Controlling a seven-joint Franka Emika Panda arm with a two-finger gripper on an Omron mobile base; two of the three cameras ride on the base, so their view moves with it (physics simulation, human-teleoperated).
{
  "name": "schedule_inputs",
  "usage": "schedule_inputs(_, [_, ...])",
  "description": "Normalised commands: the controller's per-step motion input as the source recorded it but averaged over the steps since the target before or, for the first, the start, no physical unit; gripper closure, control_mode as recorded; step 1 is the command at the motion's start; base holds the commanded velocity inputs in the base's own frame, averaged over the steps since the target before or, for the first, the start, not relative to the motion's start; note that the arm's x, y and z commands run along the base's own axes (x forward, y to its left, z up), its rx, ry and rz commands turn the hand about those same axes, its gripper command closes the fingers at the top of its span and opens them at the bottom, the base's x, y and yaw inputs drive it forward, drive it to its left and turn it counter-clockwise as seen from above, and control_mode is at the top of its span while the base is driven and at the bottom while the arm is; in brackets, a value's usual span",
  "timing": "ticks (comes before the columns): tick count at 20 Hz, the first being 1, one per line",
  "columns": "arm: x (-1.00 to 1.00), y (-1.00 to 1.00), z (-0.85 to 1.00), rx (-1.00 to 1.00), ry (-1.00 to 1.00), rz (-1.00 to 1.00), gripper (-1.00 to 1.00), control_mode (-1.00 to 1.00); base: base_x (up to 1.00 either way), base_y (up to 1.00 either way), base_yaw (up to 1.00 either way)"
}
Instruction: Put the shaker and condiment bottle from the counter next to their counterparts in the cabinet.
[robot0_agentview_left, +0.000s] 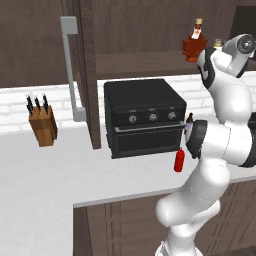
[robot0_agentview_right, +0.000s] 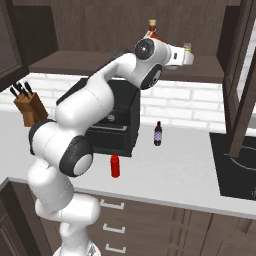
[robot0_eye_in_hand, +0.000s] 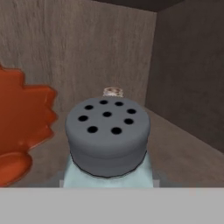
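Step in hand: placing the small pale blue-grey translucent shaker with the perforated grey cap (robot0_eye_in_hand: 107, 138) on the plank shelf of the dark brown wooden wall cabinet (robot0_agentview_right: 85, 62). The hand (robot0_agentview_right: 187, 57) is closed narrowly on this shaker, which sits directly ahead of it, cap uppermost. Just beyond the shaker stands the pale cap of a small yellow-green shaker (robot0_eye_in_hand: 113, 91); to one side of the hand is the squat red-brown bottle with tan neck (robot0_agentview_left: 194, 44). The arm is raised high, forearm reaching level into the cabinet. Judged next move: lower the shaker to the shelf beside its counterpart, then release; whether it already rests there cannot be told. The slim bright red squeeze bottle (robot0_agentview_right: 115, 165) stands far below the hand on the white desk (robot0_agentview_left: 45, 175), not yet handled.
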Motion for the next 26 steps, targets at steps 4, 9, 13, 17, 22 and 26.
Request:
schedule_inputs(4, [0.18,-0.11,0.0,-0.02,0.0,0.0,1.0,-1.0,0.0,0.0,0.0])
schedule_inputs(9, [0.0,-0.17,0.0,0.0,0.0,0.0,1.0,-1.0,0.0,0.0,0.0])
schedule_inputs(13, [0.01,-0.18,0.0,0.0,0.0,0.0,1.0,-1.0,0.0,0.0,0.0])
schedule_inputs(17, [0.08,-0.2,0.0,0.0,0.0,0.0,1.0,-1.0,0.0,0.0,0.0])
schedule_inputs(22, [0.1,-0.2,-0.01,0.0,0.0,0.0,1.0,-1.0,0.0,0.0,0.0])
schedule_inputs(26, [0.16,-0.16,-0.04,0.0,0.0,0.0,1.0,-1.0,0.0,0.0,0.0])
